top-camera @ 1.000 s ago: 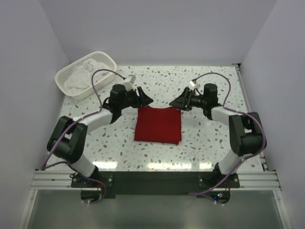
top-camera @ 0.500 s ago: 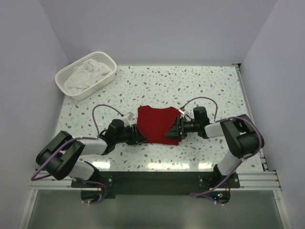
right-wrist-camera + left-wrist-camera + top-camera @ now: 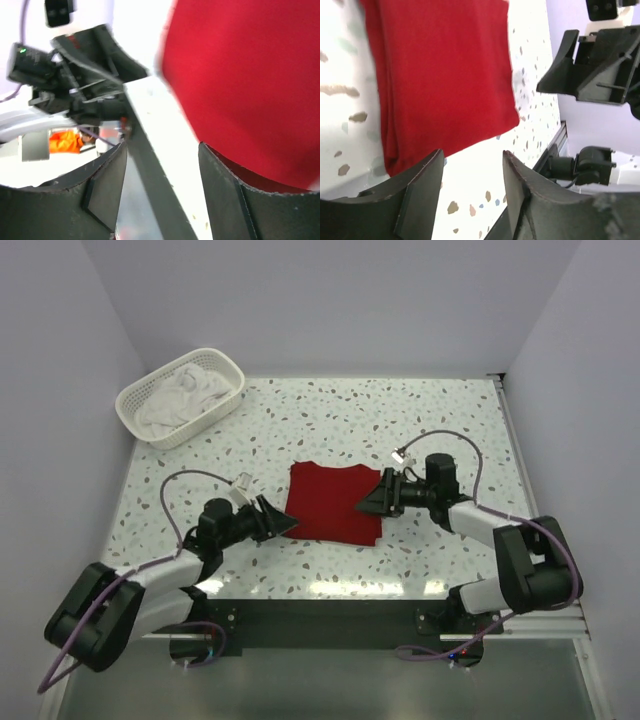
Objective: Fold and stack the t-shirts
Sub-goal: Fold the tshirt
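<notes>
The red t-shirt point(image 3: 335, 504) lay folded into a flat rectangle in the middle of the speckled table point(image 3: 420, 420), with one of my arms on each side of it.

My left jaws stood partly open and held nothing. They sat low over the table just off the shirt's near left corner, pointing at it. In my left wrist view the shirt's edge, with its stacked folds, ran just ahead of my fingers point(image 3: 420, 195). Only bare table showed in the gap between them, and they were not touching the cloth.

My right jaws also stood partly open, with no cloth pinched between them. From above, their tips sat at the shirt's right edge, about halfway along it. My right wrist view was blurred. Red cloth filled the space beyond and beside my fingers point(image 3: 107, 185), and I could not tell whether a tip rested on the shirt or hung just above it.

My two sets of jaws faced each other across the shirt, the left nearer the front edge of the table.

The white t-shirts point(image 3: 185, 395) lay crumpled in the white lattice basket point(image 3: 232, 362) at the far left corner, well apart from both my jaws.
</notes>
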